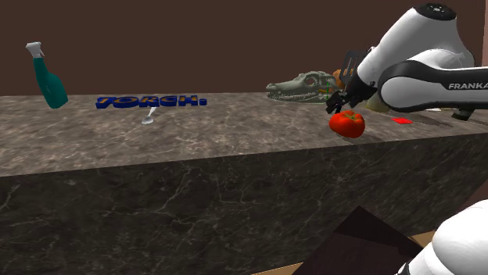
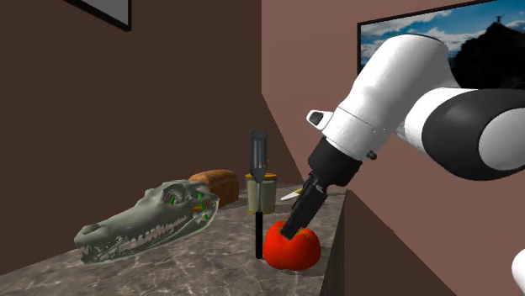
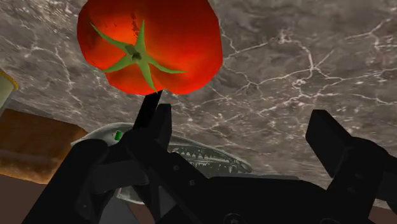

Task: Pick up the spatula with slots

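The slotted spatula (image 2: pixel 257 160) is black and stands nearly upright, slotted head up, thin handle pointing down at the marble counter (image 2: pixel 168 273). Its head (image 1: pixel 353 58) shows behind the arm in the shoulder view. My gripper (image 2: pixel 296 225) hangs just above a red tomato (image 2: pixel 290 246), at the spatula's right in the second exterior view. In the wrist view the spatula (image 3: pixel 153 118) runs outside the gap between my fingers, close to one of them, while the gripper (image 3: pixel 203 137) is open with its fingers wide apart. I cannot tell whether a finger touches it.
A grey-green crocodile skull (image 2: pixel 147 220) lies beside the tomato, with a bread loaf (image 2: pixel 215 181) and one olive cup (image 2: pixel 260 195) behind. Further along the counter are a teal spray bottle (image 1: pixel 48 78), blue letters (image 1: pixel 148 101) and a tipped glass (image 1: pixel 149 117). The counter's front edge is close.
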Available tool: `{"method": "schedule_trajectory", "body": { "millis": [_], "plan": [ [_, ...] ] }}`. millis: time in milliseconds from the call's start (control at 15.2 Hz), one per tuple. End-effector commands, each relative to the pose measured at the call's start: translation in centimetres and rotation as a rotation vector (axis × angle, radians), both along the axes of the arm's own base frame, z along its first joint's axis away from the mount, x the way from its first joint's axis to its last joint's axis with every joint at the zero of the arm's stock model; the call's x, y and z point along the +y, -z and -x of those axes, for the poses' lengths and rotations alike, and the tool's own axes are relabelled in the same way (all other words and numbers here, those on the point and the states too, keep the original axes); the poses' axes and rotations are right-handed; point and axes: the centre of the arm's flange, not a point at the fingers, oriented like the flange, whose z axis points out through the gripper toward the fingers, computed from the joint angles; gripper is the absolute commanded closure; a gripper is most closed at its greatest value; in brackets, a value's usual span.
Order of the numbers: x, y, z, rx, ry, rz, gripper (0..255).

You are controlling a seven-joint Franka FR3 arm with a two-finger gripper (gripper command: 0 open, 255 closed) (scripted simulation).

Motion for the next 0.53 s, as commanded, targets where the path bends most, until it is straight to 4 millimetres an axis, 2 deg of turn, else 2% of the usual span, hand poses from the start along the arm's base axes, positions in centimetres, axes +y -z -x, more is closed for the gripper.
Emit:
{"method": "schedule_trajectory", "body": {
  "millis": [0,462],
  "plan": [
    [-1.2,0.5,-0.5,-0.107,0.067,0.024,0],
    [-6.5,2.1,-2.5,-0.438,0.302,0.108,0]
  ]
}}
